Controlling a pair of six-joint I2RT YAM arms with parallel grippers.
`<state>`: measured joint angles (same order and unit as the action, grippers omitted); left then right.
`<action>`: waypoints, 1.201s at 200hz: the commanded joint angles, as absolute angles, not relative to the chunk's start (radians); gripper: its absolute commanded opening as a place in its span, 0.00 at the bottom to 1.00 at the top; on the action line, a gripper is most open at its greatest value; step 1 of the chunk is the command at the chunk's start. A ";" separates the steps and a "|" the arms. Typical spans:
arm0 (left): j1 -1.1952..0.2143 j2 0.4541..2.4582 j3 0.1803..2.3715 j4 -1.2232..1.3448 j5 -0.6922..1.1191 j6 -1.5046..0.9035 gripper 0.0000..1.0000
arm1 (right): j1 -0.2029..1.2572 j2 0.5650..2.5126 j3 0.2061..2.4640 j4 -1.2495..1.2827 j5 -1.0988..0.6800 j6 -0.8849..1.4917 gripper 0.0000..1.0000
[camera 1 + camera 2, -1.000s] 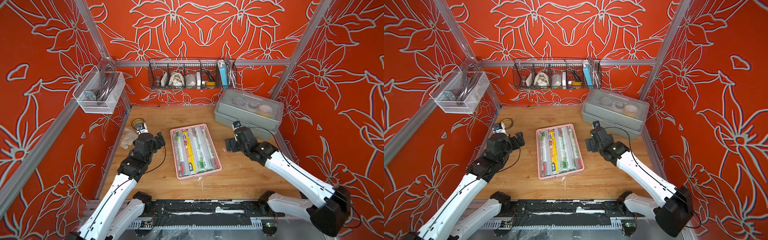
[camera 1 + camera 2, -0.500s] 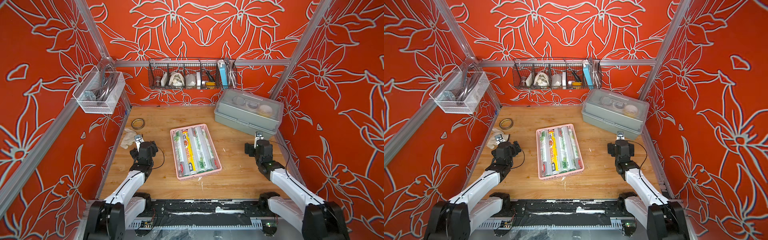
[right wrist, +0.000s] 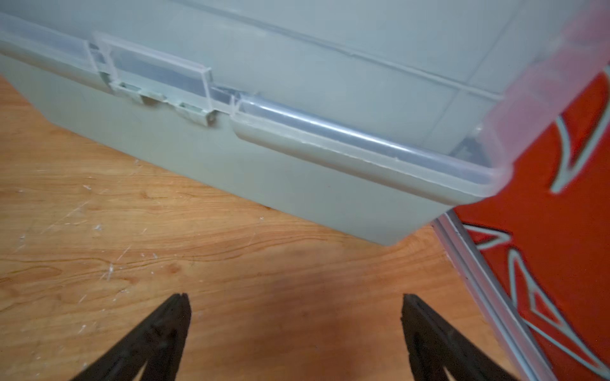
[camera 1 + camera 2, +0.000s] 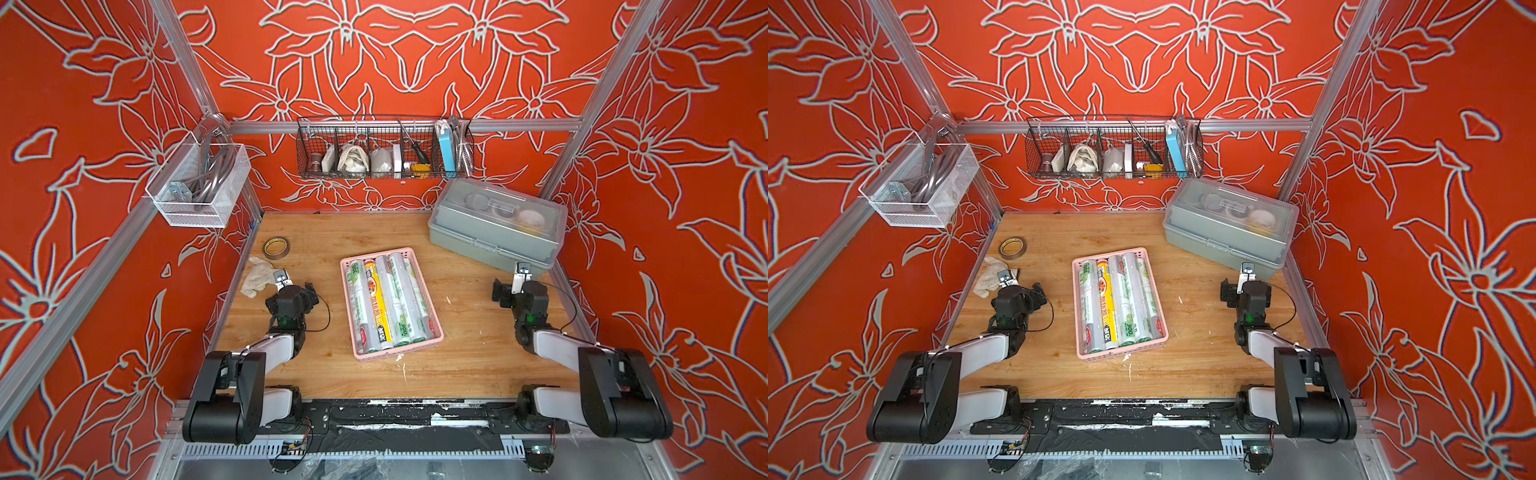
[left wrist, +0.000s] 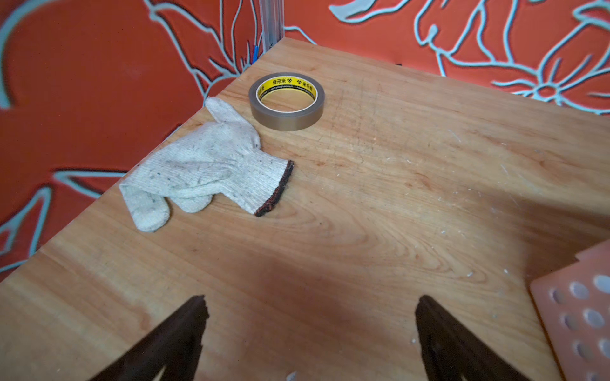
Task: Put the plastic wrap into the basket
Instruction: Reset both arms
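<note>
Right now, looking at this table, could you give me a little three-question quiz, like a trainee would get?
1. True or false: the left gripper and the right gripper both stand open, holding nothing.
2. What lies beside the tape ring? A) a white glove B) a screwdriver C) a spoon
3. How many of the plastic wrap rolls showing in the pink basket are yellow?
Key: 1 true; 2 A; 3 one.
</note>
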<state>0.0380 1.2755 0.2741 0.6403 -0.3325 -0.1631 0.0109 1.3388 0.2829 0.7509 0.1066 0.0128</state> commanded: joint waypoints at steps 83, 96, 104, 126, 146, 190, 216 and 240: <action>0.038 1.377 0.195 0.944 -0.154 -0.075 0.98 | 0.013 1.409 0.321 0.797 0.036 -0.006 1.00; 0.037 1.379 0.209 0.924 -0.147 -0.071 0.98 | 0.014 1.406 0.322 0.791 0.038 -0.007 1.00; 0.038 1.384 0.223 0.900 -0.146 -0.071 0.98 | 0.015 1.409 0.322 0.792 0.042 -0.007 1.00; 0.019 1.403 0.291 0.800 -0.168 -0.057 0.98 | 0.017 1.408 0.324 0.790 0.042 -0.007 0.99; 0.019 1.402 0.290 0.801 -0.169 -0.057 0.98 | 0.017 1.408 0.324 0.790 0.041 -0.007 1.00; 0.018 1.400 0.289 0.802 -0.170 -0.055 0.98 | 0.017 1.410 0.324 0.789 0.043 -0.008 0.99; 0.015 1.400 0.288 0.801 -0.170 -0.055 0.98 | 0.018 1.411 0.327 0.787 0.044 -0.008 1.00; 0.017 1.400 0.288 0.801 -0.170 -0.055 0.98 | 0.018 1.411 0.328 0.785 0.043 -0.008 1.00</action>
<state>0.0196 1.3972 0.2863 0.8021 -0.1730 -0.0666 0.0124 1.4090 0.3077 0.7883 0.0471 0.0048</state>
